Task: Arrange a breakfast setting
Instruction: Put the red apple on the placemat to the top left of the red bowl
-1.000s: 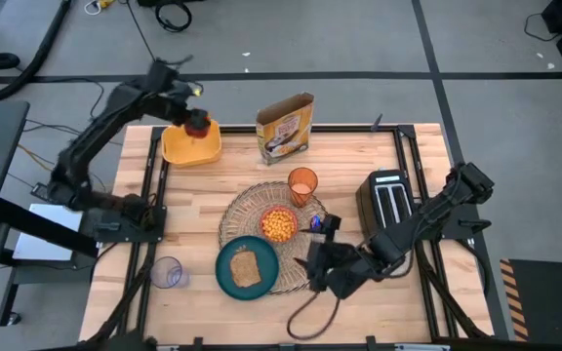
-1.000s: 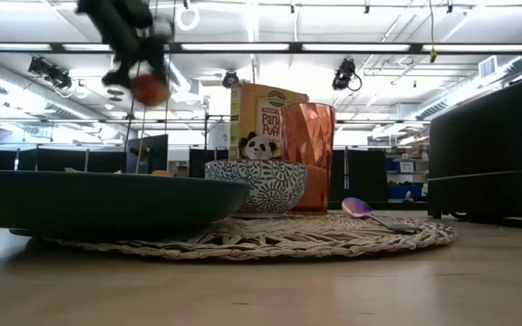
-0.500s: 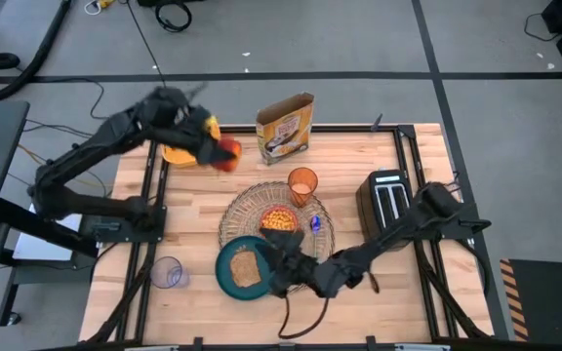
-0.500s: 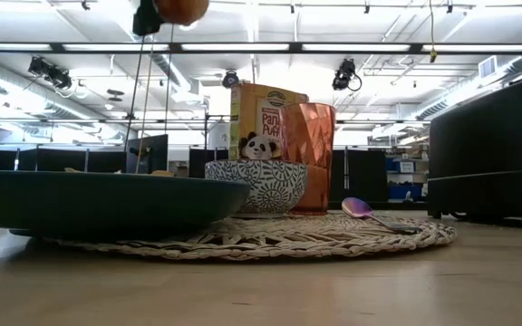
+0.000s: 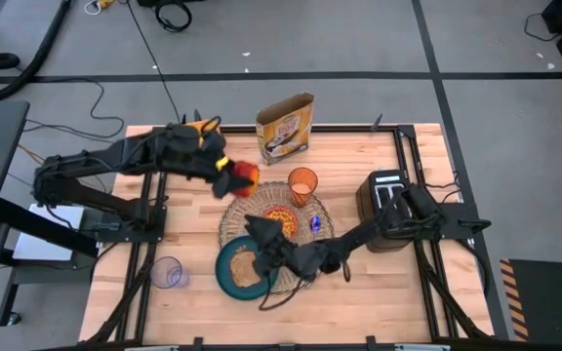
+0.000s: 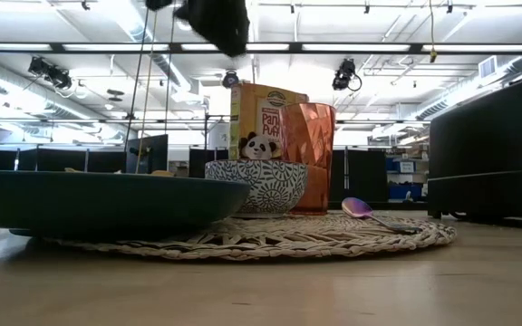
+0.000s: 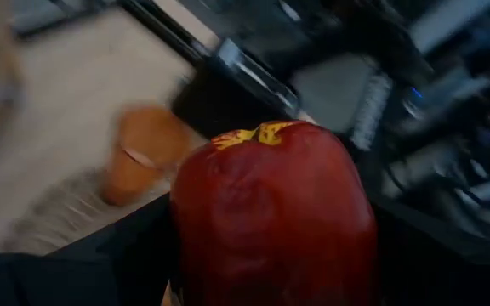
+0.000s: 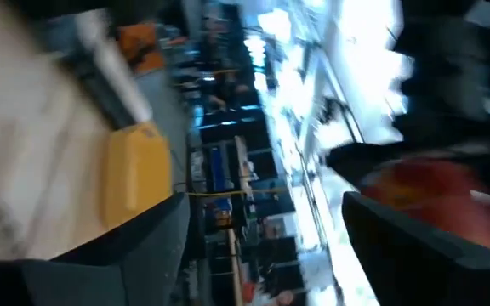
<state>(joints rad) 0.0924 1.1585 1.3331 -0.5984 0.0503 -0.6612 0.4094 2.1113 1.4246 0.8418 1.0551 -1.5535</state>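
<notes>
From above, we are holding the apple (image 5: pixel 245 176) in our left hand (image 5: pixel 232 178), fingers clamped on it, hanging over the far-left rim of the woven mat (image 5: pixel 234 208); the open mat surface lies toward the near right of that hand, with the orange cup (image 5: pixel 302 183) just beside the apple on the right and the cereal bowl (image 5: pixel 279 223) nearer the middle. Our right hand (image 5: pixel 264 237) is reaching across the mat toward the teal plate (image 5: pixel 230 278) with its toast (image 5: pixel 248 268); its fingers are wide open. The left arm is clearly the one nearer the free spot. At tabletop height, we are seeing only a dark arm part (image 6: pixel 214 20) overhead, above the plate (image 6: pixel 89 204), bowl (image 6: pixel 256 186), cup (image 6: pixel 308 156) and spoon (image 6: pixel 363 211), so the apple is well above the mat (image 6: pixel 270 237). Through the left wrist, the apple (image 7: pixel 272 217) is filling the view between our fingers, with the cup (image 7: pixel 143 150) lying ahead and below. Through the right wrist, a red blur, probably the apple (image 8: pixel 432 202), and the yellow bin (image 8: pixel 136 174) are showing farther off.
</notes>
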